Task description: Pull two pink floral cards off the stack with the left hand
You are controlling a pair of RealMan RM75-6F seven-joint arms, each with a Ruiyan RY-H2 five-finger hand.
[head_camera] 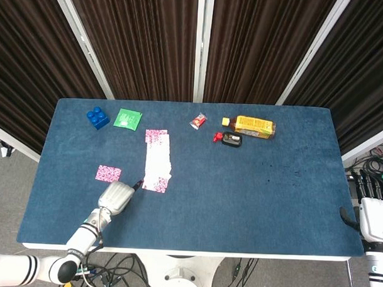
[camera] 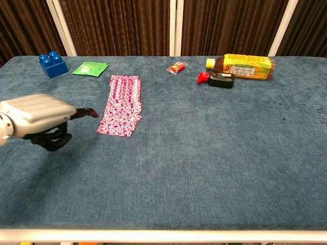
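While beside the stack (head_camera: 157, 162), left robot hand (head_camera: 116, 196), empty.

The light is bright and even, coming from above. Shadows are soft; a small dark one sits under the left hand (camera: 38, 116). The counter (camera: 214, 153) shows no glare. Both pictures look sharp.

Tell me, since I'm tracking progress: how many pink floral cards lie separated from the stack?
1. A single pink card lies alone left of the stack, apart from it. The left hand reaches toward the stack's near corner. The chest view hides that card.
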